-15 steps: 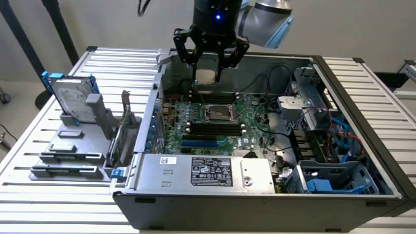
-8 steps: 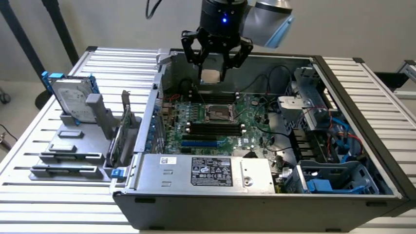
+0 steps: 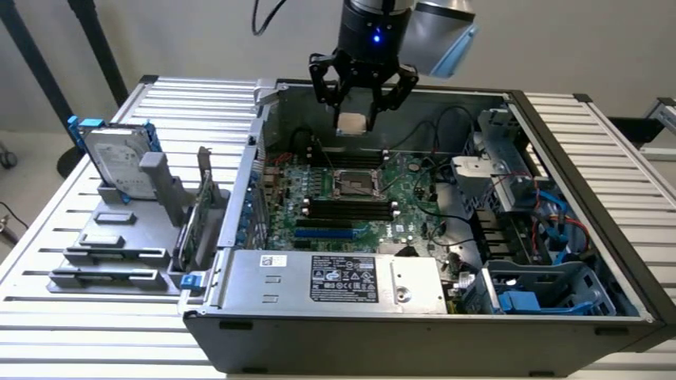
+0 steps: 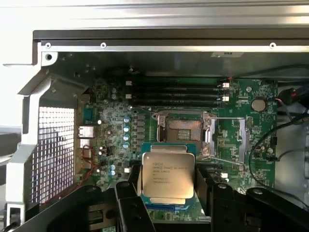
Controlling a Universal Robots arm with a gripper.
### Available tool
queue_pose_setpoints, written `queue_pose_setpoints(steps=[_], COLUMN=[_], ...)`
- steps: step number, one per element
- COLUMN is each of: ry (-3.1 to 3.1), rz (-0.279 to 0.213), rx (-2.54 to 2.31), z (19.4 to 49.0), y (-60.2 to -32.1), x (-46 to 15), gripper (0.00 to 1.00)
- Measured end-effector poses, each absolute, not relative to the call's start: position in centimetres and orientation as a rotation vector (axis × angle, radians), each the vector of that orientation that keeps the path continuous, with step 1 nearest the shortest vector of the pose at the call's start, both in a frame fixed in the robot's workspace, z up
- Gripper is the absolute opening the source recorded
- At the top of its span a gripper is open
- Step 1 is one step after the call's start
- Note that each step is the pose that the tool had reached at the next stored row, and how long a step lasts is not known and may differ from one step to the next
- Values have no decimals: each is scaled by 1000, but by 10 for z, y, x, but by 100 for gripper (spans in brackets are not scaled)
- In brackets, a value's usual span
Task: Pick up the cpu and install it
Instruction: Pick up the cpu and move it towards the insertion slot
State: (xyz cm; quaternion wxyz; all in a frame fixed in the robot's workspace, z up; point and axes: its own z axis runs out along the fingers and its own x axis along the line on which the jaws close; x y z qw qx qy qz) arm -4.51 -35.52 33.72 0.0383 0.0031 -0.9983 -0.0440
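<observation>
The cpu [image 3: 352,123], a small square chip with a dull silver top, hangs in the air above the open computer case, over the far part of the green motherboard [image 3: 407,178]. My gripper [image 3: 357,119] is shut on it, one black finger on each side. In the wrist view the cpu [image 4: 167,175] sits flat between the black fingers [image 4: 129,193] of my gripper [image 4: 167,182], printed text facing the camera. The silver-framed socket [image 4: 183,129] lies open on the board beyond it, with its metal lever swung aside. The same socket [image 3: 357,184] is below and in front of the chip in the exterior view.
The case walls [image 3: 549,150] ring the board. A silver power supply [image 3: 328,277] fills its near side. Black memory slots [image 3: 349,210] lie beside the socket. Cables and drive bays [image 3: 528,229] crowd the exterior view's right. A hard drive in a blue frame [image 3: 116,158] and grey holders [image 3: 111,237] stand on the left.
</observation>
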Motion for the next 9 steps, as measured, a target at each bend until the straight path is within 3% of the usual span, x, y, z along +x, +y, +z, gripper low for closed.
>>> queue_pose_setpoints(steps=[9], ry=[-3062], rz=[-132], rx=[9], z=[321], y=[-335], x=[-37], gripper=[54])
